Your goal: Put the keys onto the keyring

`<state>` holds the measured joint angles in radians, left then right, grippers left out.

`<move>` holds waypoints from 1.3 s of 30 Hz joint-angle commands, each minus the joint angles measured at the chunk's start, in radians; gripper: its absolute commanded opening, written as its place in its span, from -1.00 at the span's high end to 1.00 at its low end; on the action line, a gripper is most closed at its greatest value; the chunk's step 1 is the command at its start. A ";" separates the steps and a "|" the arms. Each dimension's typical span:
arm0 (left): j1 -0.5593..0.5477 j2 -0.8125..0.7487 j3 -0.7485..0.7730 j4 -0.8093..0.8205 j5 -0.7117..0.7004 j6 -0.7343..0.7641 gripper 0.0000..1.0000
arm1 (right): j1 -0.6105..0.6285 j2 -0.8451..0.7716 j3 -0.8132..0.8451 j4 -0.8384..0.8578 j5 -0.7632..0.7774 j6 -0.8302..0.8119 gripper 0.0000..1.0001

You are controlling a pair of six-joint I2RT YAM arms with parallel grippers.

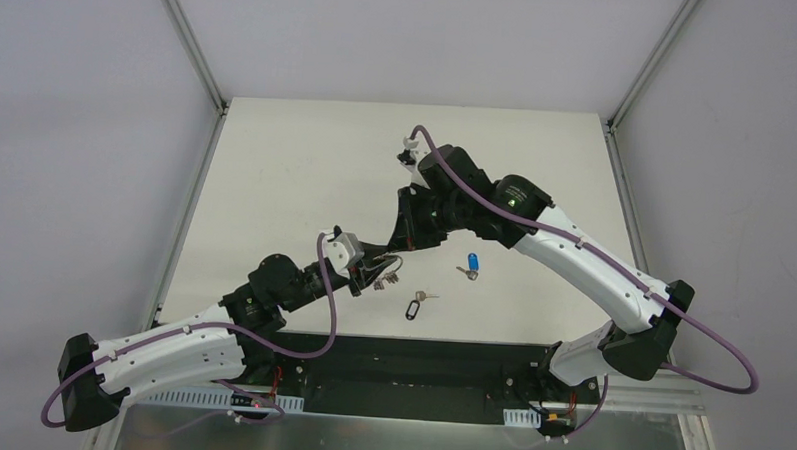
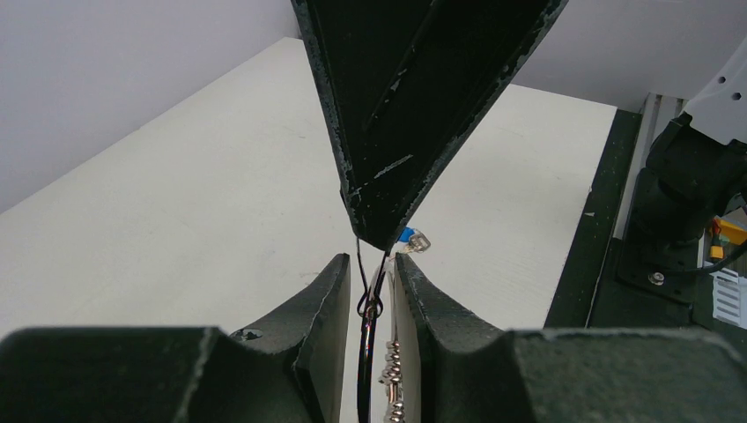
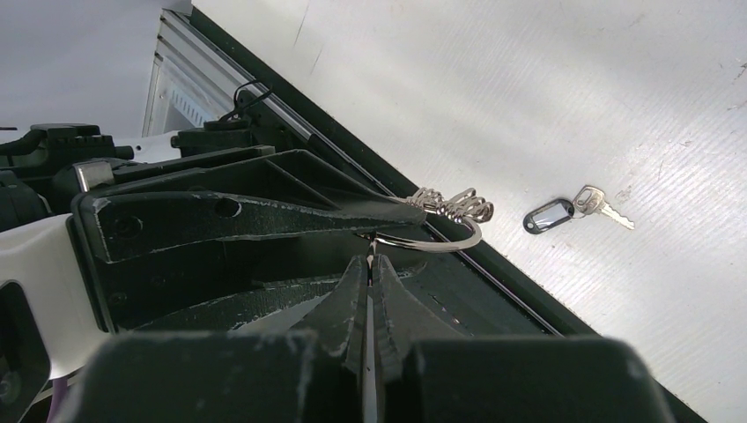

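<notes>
Overhead, blue key [image 1: 472, 263] and black key [image 1: 413, 309] lie loose — wrist views show left gripper [image 2: 372, 269] part open around the keyring and right gripper [image 3: 370, 260] clenching it.

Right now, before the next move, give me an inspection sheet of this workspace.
Surface: white table, matte and flat.
Job's things: keyring held in the right hand; blue key and black key lie loose on the table, apart from each other, neither on the ring.
Clutter: nothing seen.
Hands: left hand part open around the ring; right hand shut on the ring's wire, its tips right at the left hand's tips.
Cables: purple cable loops along each arm, away from the keys.
Surroundings: grey walls on three sides; black base plate at the near edge.
</notes>
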<state>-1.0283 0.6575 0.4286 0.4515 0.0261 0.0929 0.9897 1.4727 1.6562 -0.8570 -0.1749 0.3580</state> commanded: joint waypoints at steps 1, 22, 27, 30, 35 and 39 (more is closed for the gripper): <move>-0.008 -0.015 0.004 0.062 0.015 -0.011 0.52 | 0.009 -0.019 0.036 0.029 -0.022 0.011 1.00; -0.007 -0.047 0.006 0.090 -0.060 -0.089 1.00 | 0.013 -0.070 -0.054 0.049 -0.026 -0.019 0.96; -0.006 -0.041 0.006 0.073 -0.080 -0.090 1.00 | 0.013 -0.113 -0.080 0.091 0.008 -0.020 0.38; -0.006 -0.043 0.004 0.054 -0.112 -0.089 1.00 | 0.002 -0.145 -0.100 0.099 0.045 -0.020 0.18; -0.007 -0.036 0.008 0.012 -0.209 -0.074 1.00 | -0.052 -0.200 -0.184 0.112 0.119 -0.007 0.06; -0.006 -0.008 0.018 -0.012 -0.284 -0.059 1.00 | -0.089 -0.220 -0.277 0.145 0.167 0.013 0.02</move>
<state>-1.0283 0.6285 0.4049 0.4419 -0.1490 0.0166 0.9318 1.2789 1.4494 -0.7616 -0.0834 0.3515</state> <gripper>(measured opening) 0.041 0.483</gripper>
